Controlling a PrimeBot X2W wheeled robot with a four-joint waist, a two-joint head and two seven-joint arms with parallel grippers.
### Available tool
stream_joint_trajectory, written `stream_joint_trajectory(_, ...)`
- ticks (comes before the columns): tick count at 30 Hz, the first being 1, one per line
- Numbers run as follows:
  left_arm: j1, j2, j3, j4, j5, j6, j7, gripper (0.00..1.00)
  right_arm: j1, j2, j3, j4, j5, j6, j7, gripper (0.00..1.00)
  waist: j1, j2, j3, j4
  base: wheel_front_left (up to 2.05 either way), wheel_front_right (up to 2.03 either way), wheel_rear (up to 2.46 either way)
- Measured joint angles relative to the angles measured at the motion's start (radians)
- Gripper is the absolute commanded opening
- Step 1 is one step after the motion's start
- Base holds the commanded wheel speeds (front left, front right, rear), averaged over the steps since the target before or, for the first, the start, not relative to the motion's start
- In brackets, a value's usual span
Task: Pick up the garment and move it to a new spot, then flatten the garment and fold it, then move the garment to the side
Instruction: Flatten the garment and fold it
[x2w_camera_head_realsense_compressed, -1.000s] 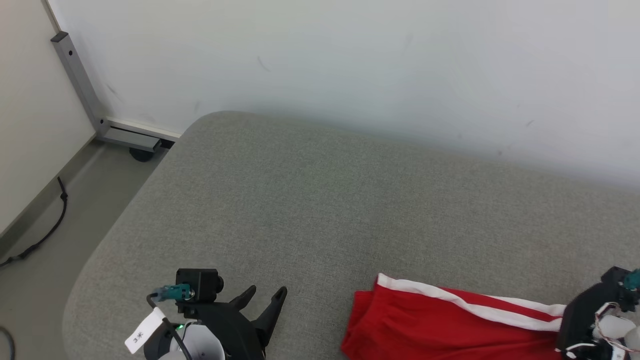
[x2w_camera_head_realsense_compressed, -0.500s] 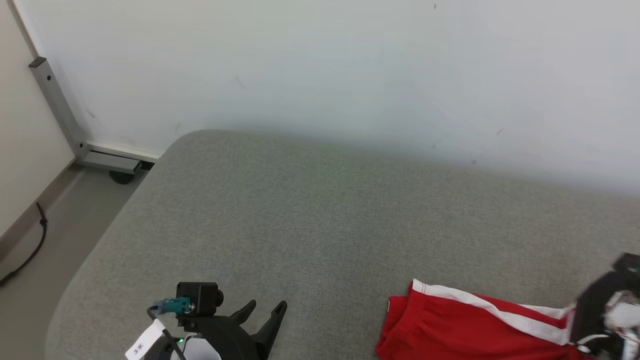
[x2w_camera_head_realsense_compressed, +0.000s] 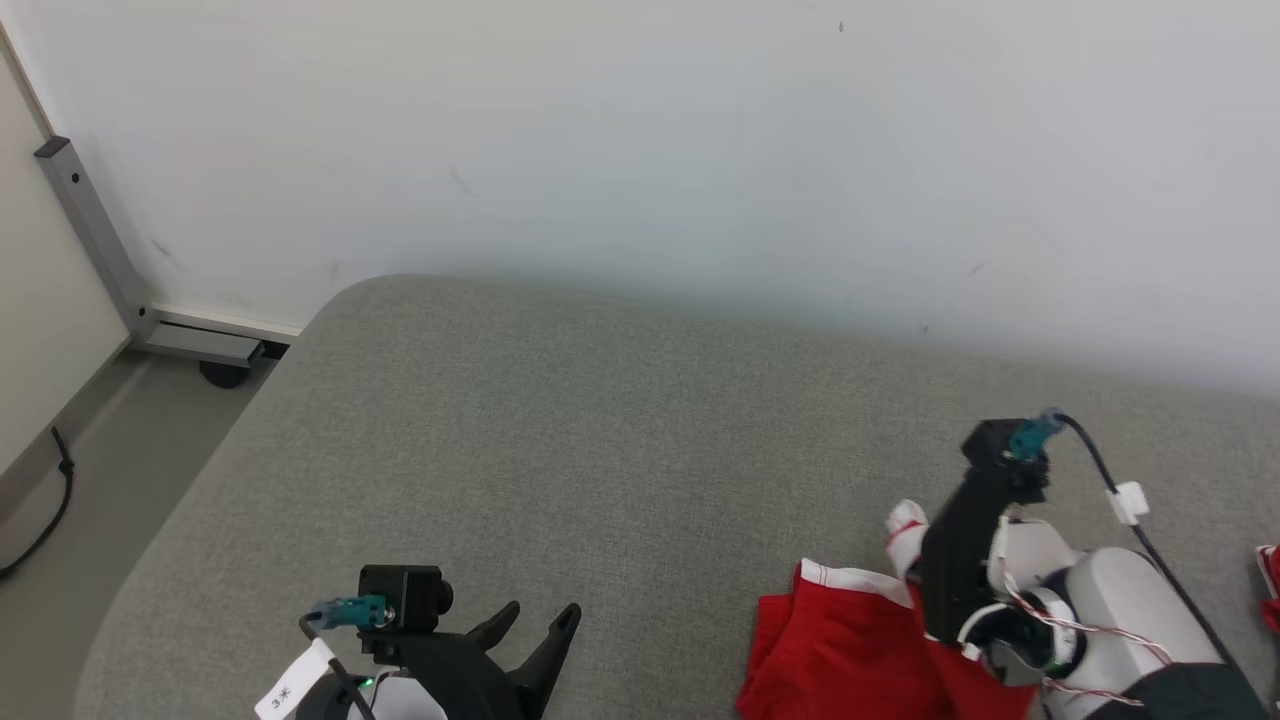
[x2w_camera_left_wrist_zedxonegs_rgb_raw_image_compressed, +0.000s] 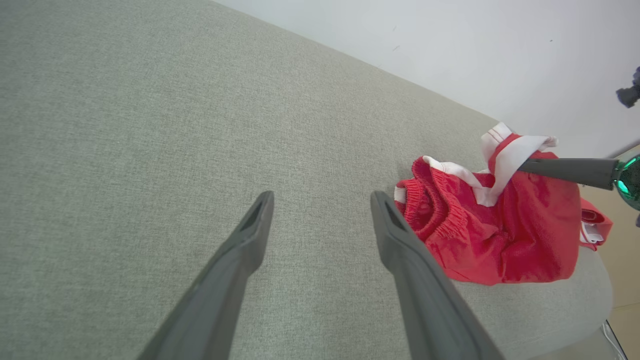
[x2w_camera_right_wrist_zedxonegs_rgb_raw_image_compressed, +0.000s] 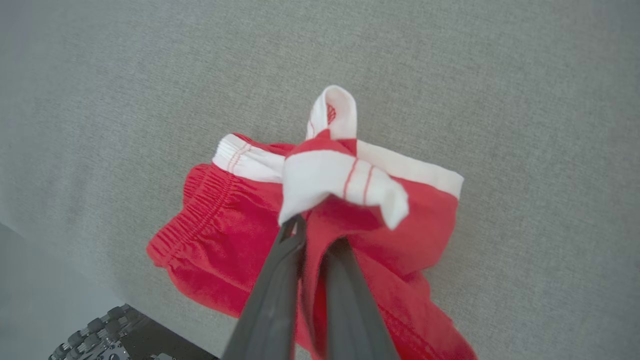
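Grey fabric-covered counter (x2w_camera_head_realsense_compressed: 600, 450), woven texture, flat top, rounded corners. Far edge sits against white wall (x2w_camera_head_realsense_compressed: 700, 150). Red garment (x2w_camera_head_realsense_compressed: 840, 650) with white trim lies bunched on near-right part, close to counter edge. Elastic waistband end faces left. Lower folds rest on fabric surface. White-striped part is raised off surface. Rest of garment is crumpled, not flat.
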Motion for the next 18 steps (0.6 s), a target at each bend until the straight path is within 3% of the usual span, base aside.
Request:
stream_joint_trajectory(5,0.000,-0.002,-0.002,0.000,-0.002,0.000,0.000,1.00,-0.031,0.049,0.032,-0.009,0.000,-0.006,0.026,0.00,0.0000,0.0000,-0.004,-0.011,0.00,0.00,0.00)
stream_joint_trajectory(18,-0.006,-0.018,-0.011,0.000,-0.002,-0.008,0.004,1.00,-0.071,0.081,0.036,0.044,-0.001,-0.059,0.050,0.00,0.0000,0.0000,0.006,0.003,0.00,0.00,0.00)
